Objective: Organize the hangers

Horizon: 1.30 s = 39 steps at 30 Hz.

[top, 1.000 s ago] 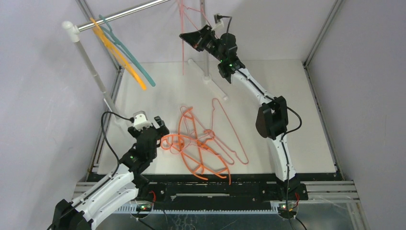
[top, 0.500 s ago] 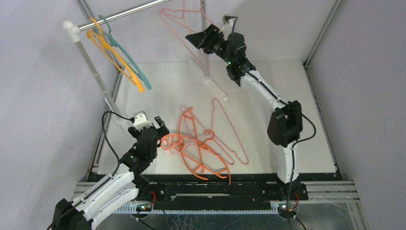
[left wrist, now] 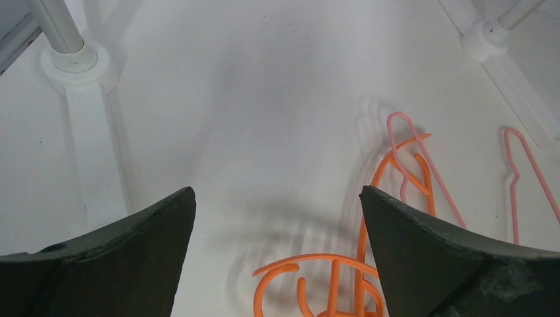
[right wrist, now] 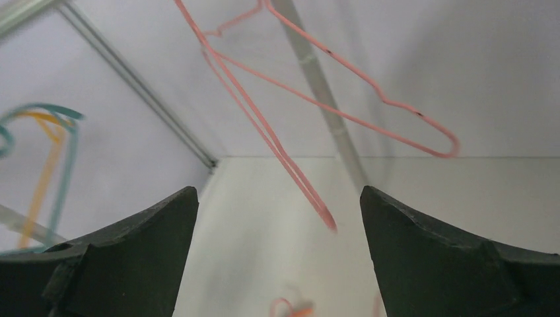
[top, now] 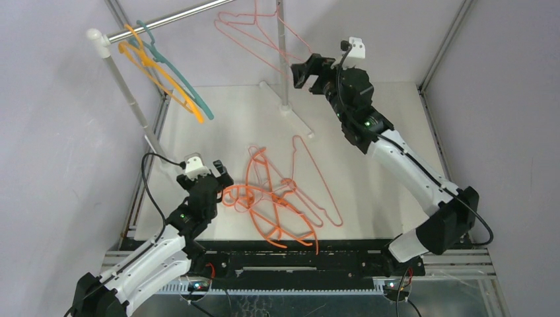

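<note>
Right gripper (right wrist: 277, 198) raised, jaws open, empty; pink hangers (right wrist: 294, 173) dangling just ahead. Left gripper (left wrist: 277, 198) low, jaws open, by orange hangers (left wrist: 360, 251). Yellow hanger (top: 187, 107), teal hanger (top: 192, 94) on rail (top: 172, 19).

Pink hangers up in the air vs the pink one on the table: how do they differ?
The hung pink hangers dangle tilted beside the white post, clear of the table; the table pink hanger lies flat. The hung ones cross each other; the table one overlaps the orange hangers. All are thin pale pink wire triangles.
</note>
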Motion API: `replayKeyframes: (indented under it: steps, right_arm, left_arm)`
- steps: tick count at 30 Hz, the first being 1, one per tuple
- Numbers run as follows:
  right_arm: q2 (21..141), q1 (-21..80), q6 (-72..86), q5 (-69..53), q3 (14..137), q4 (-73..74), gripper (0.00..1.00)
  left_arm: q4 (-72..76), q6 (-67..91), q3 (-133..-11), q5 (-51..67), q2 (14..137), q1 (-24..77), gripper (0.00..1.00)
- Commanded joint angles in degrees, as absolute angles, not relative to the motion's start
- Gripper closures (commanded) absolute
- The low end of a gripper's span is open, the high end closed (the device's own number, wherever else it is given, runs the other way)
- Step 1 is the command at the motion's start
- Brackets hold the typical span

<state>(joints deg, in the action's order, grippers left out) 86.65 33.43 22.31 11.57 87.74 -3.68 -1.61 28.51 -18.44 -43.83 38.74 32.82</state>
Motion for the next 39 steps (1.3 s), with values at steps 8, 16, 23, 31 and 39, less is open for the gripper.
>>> replayKeyframes:
  steps: [8,16,23,31,39]
  right_arm:
    - [68.4,47.6,10.0,28.5,68.5,15.6,0.00]
    - [63.7,56.2,18.2,26.8,54.6,24.0,0.01]
    - [71.0,55.0,16.8,14.5,48.3,20.5,0.10]
    - [82.2,50.7,17.0,4.9,46.9,16.8,0.26]
    - [85.8,47.6,18.5,5.0,44.0,13.4,0.35]
  left_arm:
    - [-0.3,28.6,-19.8,-45.3,40.9,32.6,0.01]
    - [0.2,28.9,-20.0,-44.2,42.4,32.6,0.01]
    - [0.2,29.0,-19.9,-44.3,42.1,32.6,0.01]
    - [-0.2,29.0,-19.7,-44.6,41.1,32.6,0.00]
    - [-0.3,29.0,-19.7,-44.3,40.8,32.6,0.00]
